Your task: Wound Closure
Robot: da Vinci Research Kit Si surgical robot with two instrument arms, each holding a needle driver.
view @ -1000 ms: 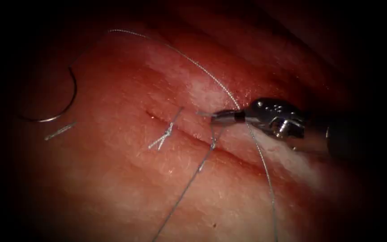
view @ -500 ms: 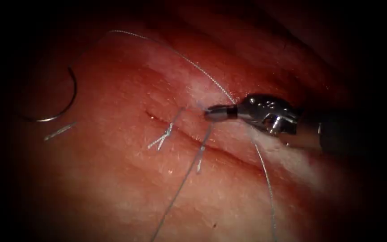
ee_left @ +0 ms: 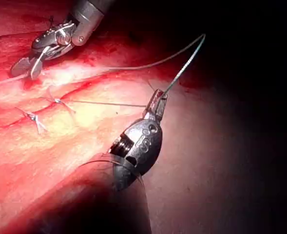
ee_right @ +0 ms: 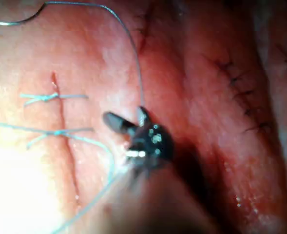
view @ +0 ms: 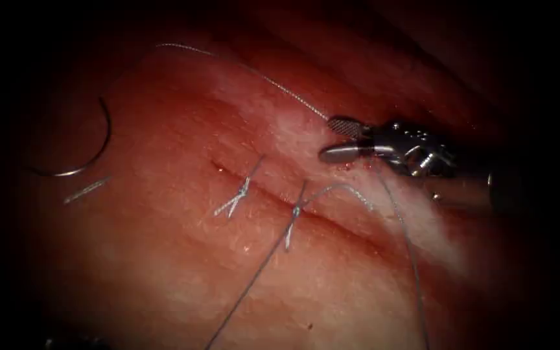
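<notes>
My right tool [view: 333, 139] hovers over the tissue [view: 163, 272] just right of the cut [view: 338, 228], open and holding nothing; the long thread [view: 273, 85] runs past its upper jaw. The same tool [ee_right: 125, 118] stands open beside the thread [ee_right: 133, 48], as also seen from the left wrist view [ee_left: 27, 67]. My left tool [ee_left: 159, 96] is shut on the thread [ee_left: 104, 103] that leads to the second knot [view: 296, 210]. The curved needle [view: 106, 144] lies free on the tissue far left of the cut, not in it.
A first tied knot [view: 241, 192] sits on the cut left of the second. A loose thread tail [view: 341, 188] arcs right from the second knot. A short cut piece of thread [view: 85, 189] lies below the needle. Old stitch marks [ee_right: 240, 83] show on a fold.
The right tool was shut on the thread tail by the second knot. It has opened, let the tail go and drawn back up and to the right. The tail now lies slack.
</notes>
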